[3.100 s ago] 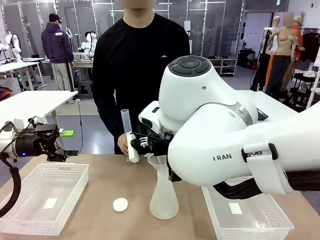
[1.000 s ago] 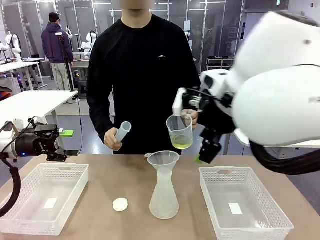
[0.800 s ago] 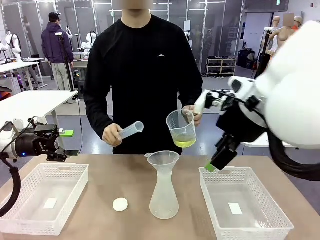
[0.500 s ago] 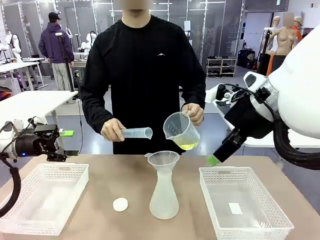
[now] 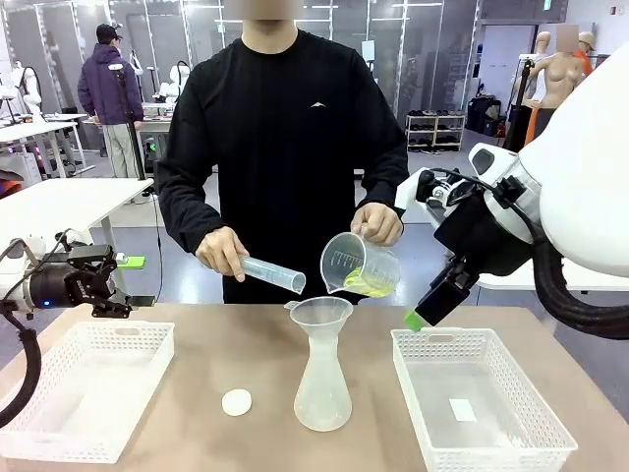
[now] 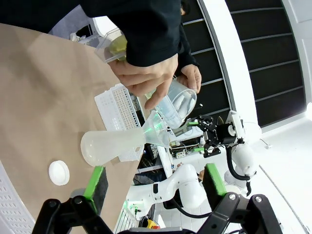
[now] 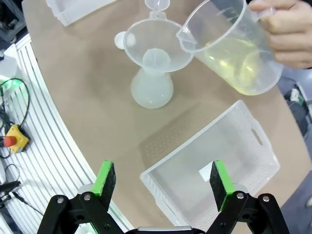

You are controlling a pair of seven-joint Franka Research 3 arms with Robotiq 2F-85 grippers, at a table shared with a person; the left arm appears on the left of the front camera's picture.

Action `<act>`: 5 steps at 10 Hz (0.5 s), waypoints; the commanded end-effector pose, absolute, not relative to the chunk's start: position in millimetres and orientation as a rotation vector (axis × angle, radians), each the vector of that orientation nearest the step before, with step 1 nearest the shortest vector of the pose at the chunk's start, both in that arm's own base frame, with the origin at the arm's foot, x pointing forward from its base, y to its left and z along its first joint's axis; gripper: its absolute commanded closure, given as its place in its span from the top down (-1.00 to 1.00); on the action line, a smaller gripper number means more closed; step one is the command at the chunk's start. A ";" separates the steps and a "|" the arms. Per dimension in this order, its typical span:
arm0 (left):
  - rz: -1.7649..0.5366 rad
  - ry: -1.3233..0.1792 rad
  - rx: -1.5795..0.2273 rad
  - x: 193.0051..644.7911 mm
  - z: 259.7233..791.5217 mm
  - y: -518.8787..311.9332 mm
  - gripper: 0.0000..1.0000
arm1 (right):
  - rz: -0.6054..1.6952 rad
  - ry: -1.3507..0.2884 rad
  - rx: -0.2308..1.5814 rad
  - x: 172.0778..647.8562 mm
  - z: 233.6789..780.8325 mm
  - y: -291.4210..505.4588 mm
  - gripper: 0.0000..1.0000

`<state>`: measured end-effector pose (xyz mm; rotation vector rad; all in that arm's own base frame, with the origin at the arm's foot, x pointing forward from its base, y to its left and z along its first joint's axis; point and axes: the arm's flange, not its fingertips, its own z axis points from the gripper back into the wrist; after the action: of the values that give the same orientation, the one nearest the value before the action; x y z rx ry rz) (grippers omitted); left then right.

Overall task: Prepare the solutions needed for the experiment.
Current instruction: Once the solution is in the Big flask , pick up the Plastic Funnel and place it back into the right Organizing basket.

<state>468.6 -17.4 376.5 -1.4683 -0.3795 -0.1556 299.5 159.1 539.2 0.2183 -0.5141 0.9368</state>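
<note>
The solution, a pale yellow-green liquid, lies pooled against the lower side of a clear beaker. A person's hand tips that beaker, spout down, over a funnel set in a frosted conical flask. From above, the solution sits just right of the funnel. The person's other hand holds an empty graduated cylinder. My right gripper hovers open above the right basket, right of the beaker. My left gripper is open and empty at the far left.
A small white cap lies on the brown table left of the flask. A white basket stands at the left, under my left arm. The right basket holds only a label. The person stands close at the far edge.
My right arm has swung away from in front of the flask to the right. The person brought in the beaker, lowered it and tipped it over the funnel, and lowered the cylinder. The left arm stayed still.
</note>
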 end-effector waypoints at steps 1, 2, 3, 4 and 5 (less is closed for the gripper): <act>-0.166 -0.378 -1.465 466.6 378.6 -17.1 1.00 | 0.824 -0.460 0.522 328.1 526.9 140.8 0.95; -0.166 -0.378 -1.465 466.6 378.6 -17.1 1.00 | 0.755 -0.466 0.623 334.4 522.5 119.1 0.95; -0.166 -0.378 -1.465 466.6 378.6 -17.1 1.00 | 0.672 -0.468 0.673 339.9 516.8 97.8 0.95; -0.166 -0.378 -1.465 466.6 378.6 -17.1 1.00 | 0.587 -0.457 0.696 343.3 509.6 80.6 0.95; -0.166 -0.378 -1.465 466.6 378.6 -17.1 1.00 | 0.526 -0.436 0.774 344.9 500.9 65.4 0.95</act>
<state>468.6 -17.4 376.5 -1.4682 -0.3796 -0.1556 343.5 72.3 507.0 0.7233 -0.4464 0.5859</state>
